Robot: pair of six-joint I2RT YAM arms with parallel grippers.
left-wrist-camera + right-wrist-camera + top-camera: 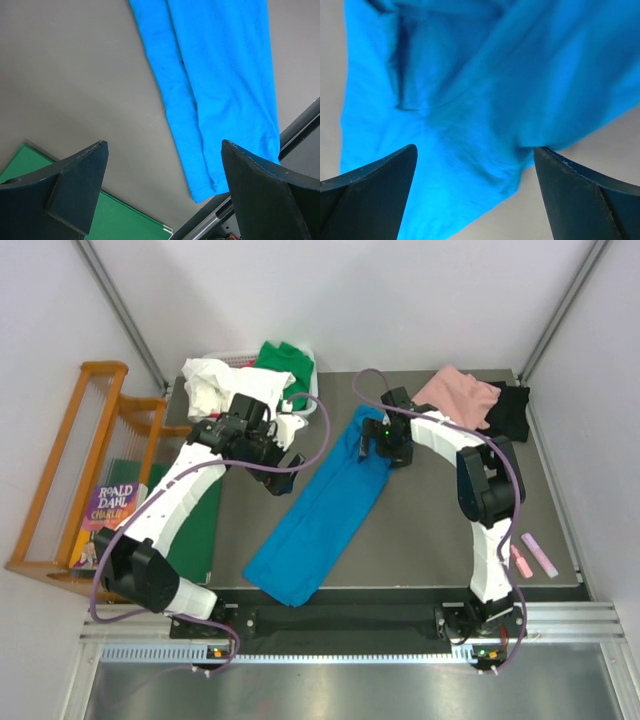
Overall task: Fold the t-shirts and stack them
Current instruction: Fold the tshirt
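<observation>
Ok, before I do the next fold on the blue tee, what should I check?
1. Left gripper open and empty: ok.
2. Right gripper open and empty: ok.
3. Right gripper above the far end of the blue t-shirt: ok.
4. Cloth under it smooth: not ok, creased.
5. Shirt's near end well inside the table: not ok, it lies at the front edge.
6. Pink t-shirt and black t-shirt apart from the blue one: ok.

Bright, even light; faint shadows on the bench (420, 530). Right wrist view shows the blue tee (480, 100) blurred.
</observation>
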